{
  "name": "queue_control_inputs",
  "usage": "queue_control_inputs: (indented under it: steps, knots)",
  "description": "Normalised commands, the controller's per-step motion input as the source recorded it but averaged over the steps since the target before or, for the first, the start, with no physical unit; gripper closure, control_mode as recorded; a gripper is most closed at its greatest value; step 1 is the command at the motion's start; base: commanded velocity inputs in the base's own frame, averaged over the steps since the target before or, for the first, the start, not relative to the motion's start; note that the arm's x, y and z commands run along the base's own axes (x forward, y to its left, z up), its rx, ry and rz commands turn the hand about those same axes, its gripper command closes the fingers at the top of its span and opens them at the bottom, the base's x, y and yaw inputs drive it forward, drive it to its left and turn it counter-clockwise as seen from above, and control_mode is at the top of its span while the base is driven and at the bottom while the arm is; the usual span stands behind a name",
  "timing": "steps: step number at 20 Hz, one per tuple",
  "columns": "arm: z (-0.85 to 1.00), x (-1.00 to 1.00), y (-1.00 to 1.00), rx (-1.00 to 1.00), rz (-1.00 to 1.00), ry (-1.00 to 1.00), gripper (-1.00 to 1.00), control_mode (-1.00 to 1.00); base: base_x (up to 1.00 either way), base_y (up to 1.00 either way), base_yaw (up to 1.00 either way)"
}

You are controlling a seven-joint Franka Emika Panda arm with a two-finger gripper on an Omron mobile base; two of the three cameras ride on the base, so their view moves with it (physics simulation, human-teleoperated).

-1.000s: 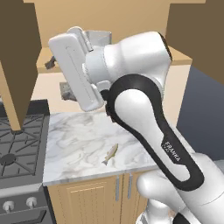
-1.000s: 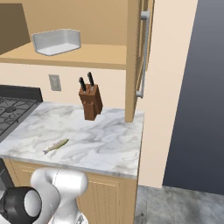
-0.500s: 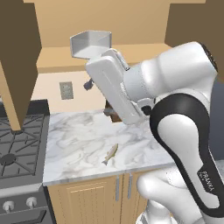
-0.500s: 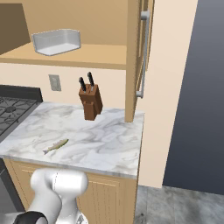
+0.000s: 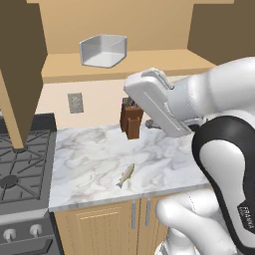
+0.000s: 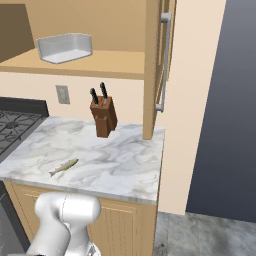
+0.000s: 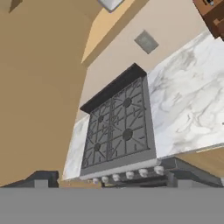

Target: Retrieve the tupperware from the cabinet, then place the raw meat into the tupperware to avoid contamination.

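Starting at the left of the left base view, a cabinet (image 5: 20,74) door hangs open over the stove (image 5: 20,174), whose black grates sit beside the marble surface (image 5: 89,164). On the open cabinet shelf the tub (image 5: 103,51) rests upright, well above the surface and apart from everything below. A wall outlet (image 5: 75,102) is set under the shelf. The fish (image 5: 125,176) lies flat near the front edge of the surface, alone, with the knife block (image 5: 131,119) standing farther back by the wall. The white arm crosses the right half of this view, its hand raised just right of the knife block; the pincer (image 5: 130,102) points away and its fingertips show there, and they stand wide apart with nothing between them.

From the right base view, the tub (image 6: 65,47) sits at the left end of the shelf, the fish (image 6: 63,167) lies left of the knife block (image 6: 103,117), and the other cabinet door (image 6: 159,60) stands open edge-on with its silver handle (image 6: 163,60).

The hand view looks down on the stove (image 7: 120,131), the outlet (image 7: 146,42) and the surface (image 7: 188,105).
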Motion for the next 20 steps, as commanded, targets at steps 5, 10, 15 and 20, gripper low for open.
queue_control_inputs:
  steps: [5,10,15,20]
  knots:
    - [0.00,0.21,-0.38,-0.13,0.00,-0.11,-1.00,-1.00,0.00,0.00,0.00]
    - [0.00,0.24,-0.36,-0.13,-0.01,-0.07,-1.00,-1.00,0.00,0.00,0.00]
    - [0.01,0.26,-0.37,-0.12,-0.04,-0.01,-1.00,-1.00,0.00,0.00,0.00]
    - [0.13,0.25,-0.33,-0.11,-0.10,0.00,-1.00,-1.00,0.00,0.00,0.00]
